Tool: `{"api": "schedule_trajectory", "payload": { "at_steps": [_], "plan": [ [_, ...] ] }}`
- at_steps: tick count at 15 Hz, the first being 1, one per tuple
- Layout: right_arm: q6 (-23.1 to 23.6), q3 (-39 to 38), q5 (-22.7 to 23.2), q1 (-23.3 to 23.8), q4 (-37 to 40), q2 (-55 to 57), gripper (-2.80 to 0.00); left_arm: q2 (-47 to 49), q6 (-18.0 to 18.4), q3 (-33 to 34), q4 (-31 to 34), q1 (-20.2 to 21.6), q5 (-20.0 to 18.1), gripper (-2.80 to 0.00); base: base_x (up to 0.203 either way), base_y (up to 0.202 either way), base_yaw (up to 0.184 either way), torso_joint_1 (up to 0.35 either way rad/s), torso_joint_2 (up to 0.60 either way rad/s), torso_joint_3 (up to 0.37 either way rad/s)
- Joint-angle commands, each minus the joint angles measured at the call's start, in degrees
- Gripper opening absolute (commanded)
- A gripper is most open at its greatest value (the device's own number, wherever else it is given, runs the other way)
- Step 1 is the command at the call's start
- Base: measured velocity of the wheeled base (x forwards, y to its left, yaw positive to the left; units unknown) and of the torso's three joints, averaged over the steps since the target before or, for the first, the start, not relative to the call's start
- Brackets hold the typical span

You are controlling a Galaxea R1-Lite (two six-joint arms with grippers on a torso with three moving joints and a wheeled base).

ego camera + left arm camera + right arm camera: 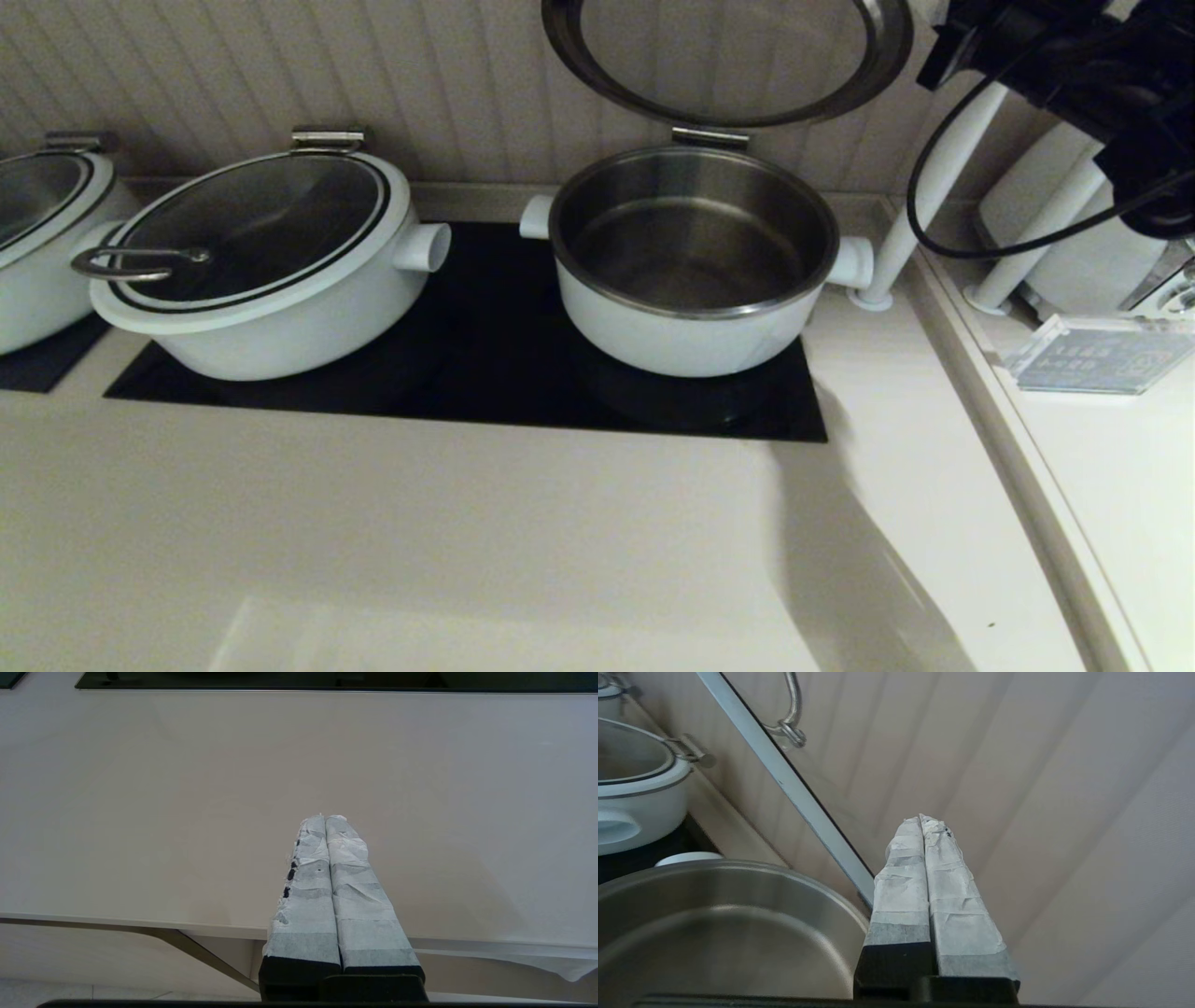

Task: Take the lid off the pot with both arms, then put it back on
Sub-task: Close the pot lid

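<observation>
The deep white pot (691, 280) stands uncovered on the black cooktop (485, 373); its steel inside is empty. It also shows in the right wrist view (714, 919). The glass lid (728, 56) stands tilted up behind the pot against the wall; its white rim (784, 784) and steel handle (794, 714) show in the right wrist view. My right arm (1074, 47) is high at the right of the lid. My right gripper (920, 817) is shut and empty beside the lid's rim; touching cannot be told. My left gripper (325, 816) is shut and empty over the bare counter near its front edge.
A wider white pot with its lid on (261, 271) sits on the cooktop's left, another (37, 243) at the far left. White poles (934, 187), a white appliance (1055, 233) and a clear stand (1102, 355) are at the right. The panelled wall is close behind.
</observation>
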State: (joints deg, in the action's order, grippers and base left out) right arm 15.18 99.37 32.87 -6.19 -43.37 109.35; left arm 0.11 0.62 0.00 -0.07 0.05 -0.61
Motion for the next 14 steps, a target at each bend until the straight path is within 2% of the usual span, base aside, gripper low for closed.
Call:
{"api": "schedule_trajectory", "payload": {
  "at_steps": [1,7,10,14],
  "plan": [
    [0.12,-2.22,0.64,-0.21,-0.38,-1.70,-2.80,-0.02,-0.01,0.00,-0.01,0.04,0.00,-2.80,0.000,0.000,0.000,0.000,0.00,0.000],
    [0.12,-9.52,4.46,-0.48,-1.56,-5.42,-2.80,-0.02,-0.01,0.00,-0.01,0.04,0.00,-2.80,0.000,0.000,0.000,0.000,0.00,0.000],
    [0.20,-13.82,5.19,-2.26,-1.64,-7.52,-2.80,-0.02,-0.01,0.00,-0.01,0.04,0.00,-2.80,0.000,0.000,0.000,0.000,0.00,0.000],
    [0.20,-19.40,5.14,-4.22,-6.97,-8.27,-2.80,-0.02,-0.01,0.00,-0.01,0.04,0.00,-2.80,0.000,0.000,0.000,0.000,0.00,0.000]
  ]
}}
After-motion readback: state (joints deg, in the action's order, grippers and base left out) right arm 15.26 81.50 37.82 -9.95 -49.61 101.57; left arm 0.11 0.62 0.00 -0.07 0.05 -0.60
